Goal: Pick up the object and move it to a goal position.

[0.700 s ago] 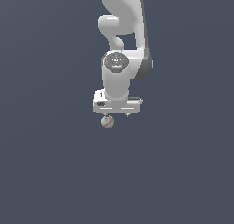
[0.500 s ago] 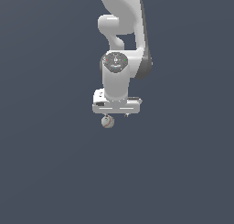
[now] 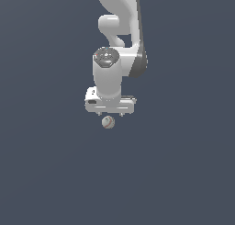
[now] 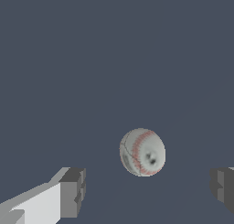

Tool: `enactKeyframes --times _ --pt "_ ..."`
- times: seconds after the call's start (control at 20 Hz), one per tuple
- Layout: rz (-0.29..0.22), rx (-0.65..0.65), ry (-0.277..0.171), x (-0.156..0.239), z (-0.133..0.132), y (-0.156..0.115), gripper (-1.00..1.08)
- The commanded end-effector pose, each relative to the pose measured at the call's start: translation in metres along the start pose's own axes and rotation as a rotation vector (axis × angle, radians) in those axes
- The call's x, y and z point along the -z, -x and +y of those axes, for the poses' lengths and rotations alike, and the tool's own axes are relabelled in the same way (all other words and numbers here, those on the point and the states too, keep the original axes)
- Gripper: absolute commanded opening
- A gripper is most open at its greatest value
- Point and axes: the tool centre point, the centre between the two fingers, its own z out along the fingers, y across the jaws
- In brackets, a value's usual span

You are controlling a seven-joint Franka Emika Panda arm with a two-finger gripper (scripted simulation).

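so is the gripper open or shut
Open. In the wrist view the gripper has its two fingers spread wide, the ball untouched between them.

You saw white arm descend from top of exterior view, wrist turned straight down. Gripper hung below wide bar, short fingertips barely showing under it. In wrist view, fingers stood spread wide apart, dark pads facing each other, nothing pinched between them.

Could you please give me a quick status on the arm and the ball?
End effector open, fingers apart, holding nothing. Baseball lies free between and beyond the fingertips. Nothing in the way.
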Motion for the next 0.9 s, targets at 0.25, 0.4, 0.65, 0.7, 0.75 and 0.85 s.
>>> enactKeyframes --times 0.25,0.4,0.65,0.7,0.75,0.85 --pt "0.002 0.011 0.0 -0.003 0.0 0.001 1.0" --pt "0.005 0.032 -0.001 -0.009 0.003 0.003 1.0" --pt "0.016 0.088 -0.002 -0.025 0.008 0.009 1.0" --pt "0.019 0.103 -0.002 -0.029 0.01 0.011 1.0" --pt "0.022 0.119 -0.002 -0.033 0.011 0.013 1.0" --pt "0.028 0.149 -0.002 -0.041 0.014 0.016 1.0"
